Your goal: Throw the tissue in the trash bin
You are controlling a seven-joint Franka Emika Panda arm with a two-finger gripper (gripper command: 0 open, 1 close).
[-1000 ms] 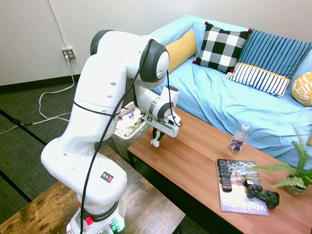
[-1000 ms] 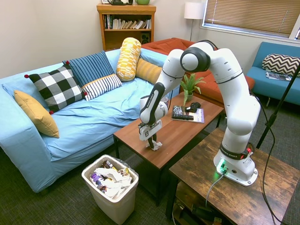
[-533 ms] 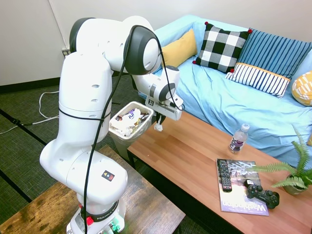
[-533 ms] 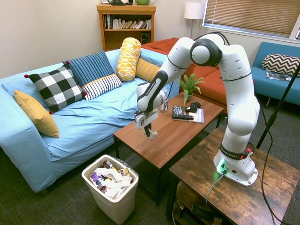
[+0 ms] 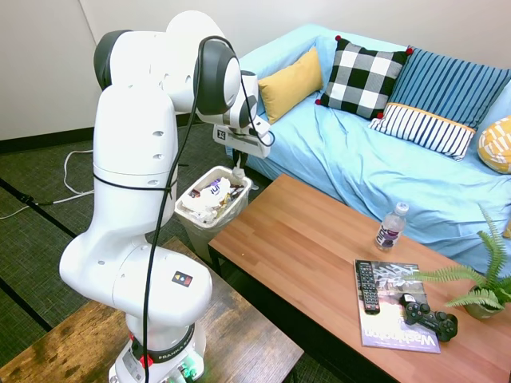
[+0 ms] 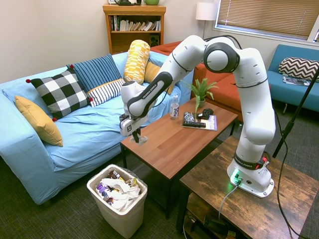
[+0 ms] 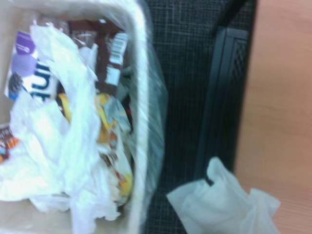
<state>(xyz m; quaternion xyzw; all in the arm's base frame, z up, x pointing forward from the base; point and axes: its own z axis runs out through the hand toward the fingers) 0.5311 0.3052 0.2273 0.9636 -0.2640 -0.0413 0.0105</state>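
You had the tissue (image 6: 141, 140) pinched in the end effector (image 6: 136, 138), lifted off the surface (image 6: 174, 139) — only the drop into the trash bin (image 6: 117, 211) remained, not yet done.

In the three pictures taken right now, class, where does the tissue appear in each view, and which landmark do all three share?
First exterior view: the tissue hangs from the gripper above the trash bin, upper centre-left.
Second exterior view: the tissue is left of centre, at the coffee table's end.
Wrist view: the tissue is at the bottom, right of centre.
Shared landmark: the trash bin.
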